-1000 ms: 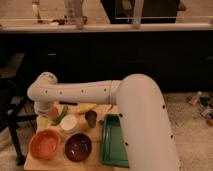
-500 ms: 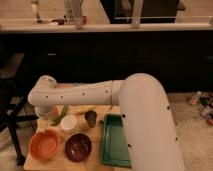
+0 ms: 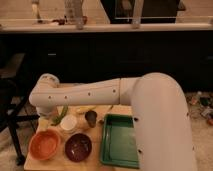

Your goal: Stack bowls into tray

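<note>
Tool (image 3: 54, 116) — well above table (image 3: 100, 112), behind orange bowl (image 3: 45, 144).

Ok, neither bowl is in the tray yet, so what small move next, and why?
Probably lower the claw toward the orange bowl: the claw hangs just behind that bowl, nearer it than the maroon bowl, and both bowls sit beside the tray.
</note>
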`<state>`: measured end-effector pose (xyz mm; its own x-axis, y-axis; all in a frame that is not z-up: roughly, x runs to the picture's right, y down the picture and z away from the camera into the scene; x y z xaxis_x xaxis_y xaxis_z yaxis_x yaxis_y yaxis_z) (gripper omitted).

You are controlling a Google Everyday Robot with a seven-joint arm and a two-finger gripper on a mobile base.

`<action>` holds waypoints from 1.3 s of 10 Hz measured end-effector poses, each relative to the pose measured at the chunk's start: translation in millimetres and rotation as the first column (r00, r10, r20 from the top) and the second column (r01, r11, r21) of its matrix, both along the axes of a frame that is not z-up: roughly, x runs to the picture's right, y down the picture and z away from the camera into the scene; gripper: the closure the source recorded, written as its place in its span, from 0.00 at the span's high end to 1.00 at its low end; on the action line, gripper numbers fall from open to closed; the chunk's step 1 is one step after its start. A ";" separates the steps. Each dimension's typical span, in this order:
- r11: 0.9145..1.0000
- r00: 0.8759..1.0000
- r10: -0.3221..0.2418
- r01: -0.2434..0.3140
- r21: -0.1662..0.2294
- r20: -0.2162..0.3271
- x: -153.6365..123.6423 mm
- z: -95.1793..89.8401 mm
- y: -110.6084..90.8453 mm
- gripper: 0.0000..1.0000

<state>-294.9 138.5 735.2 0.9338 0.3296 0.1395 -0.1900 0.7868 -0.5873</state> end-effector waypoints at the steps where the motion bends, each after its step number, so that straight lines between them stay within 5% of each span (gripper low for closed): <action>1: 1.000 1.000 0.005 -0.005 -0.014 -0.002 -0.2 6.7 4.9 0.80; 4: 0.997 1.000 0.004 -0.005 -0.074 -0.016 -7.2 34.3 27.7 0.80; 13: 0.986 0.996 0.018 -0.032 -0.162 -0.084 3.6 52.5 58.0 0.80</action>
